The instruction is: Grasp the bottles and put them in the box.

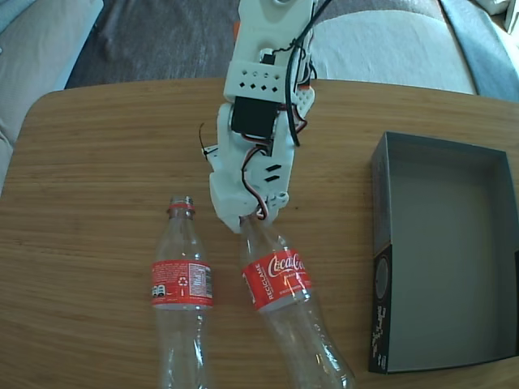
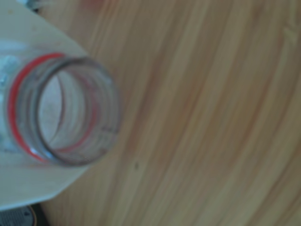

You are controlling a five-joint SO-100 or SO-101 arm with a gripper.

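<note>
Two clear, capless Coca-Cola bottles lie on the wooden table in the fixed view, necks pointing away from the near edge. The left bottle lies free. The right bottle is angled, and its neck runs under my gripper, which hides it. In the wrist view that bottle's open mouth with its red neck ring fills the left side, blurred, against one pale finger. No second finger shows, so the jaws' state is unclear. The box, dark grey inside, stands at the right.
The table has a rounded far left corner. Beyond its far edge lie a grey couch and cushions. The box's black side wall faces the bottles.
</note>
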